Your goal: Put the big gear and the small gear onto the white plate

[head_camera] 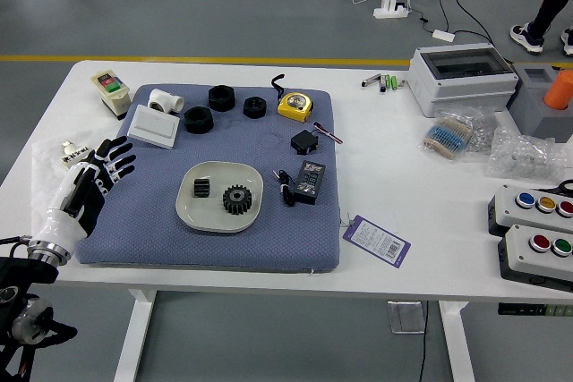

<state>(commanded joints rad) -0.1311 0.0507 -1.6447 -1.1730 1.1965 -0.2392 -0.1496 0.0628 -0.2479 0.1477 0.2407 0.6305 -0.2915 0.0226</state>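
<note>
While the big gear (237, 199) and the small gear (202, 187) both rest on the white plate (217, 218), the placing looks finished, and any further grip would only be to adjust them. Either gear should be rigid and, if it is plastic, fairly light; the material cannot be told from here. The teeth ought to give fingertips some bite, so slipping seems a minor risk. For the big gear, a pinch across opposite sides of the toothed rim would suit; for the small gear, one across its ribbed sides, taken from above so that the plate's raised edge is not knocked.

The big gear is black and round, with square-cut teeth all about it and a paler spot at its centre, and it sits right of the plate's middle. The small gear, to its left and slightly farther, is dark and blocky, its teeth showing as parallel ridges; the two are apart. The plate is off-white with rounded corners, on a blue-grey mat (152, 243). Left of it, the left hand (92, 180) holds nothing, its fingers spread apart.
</note>
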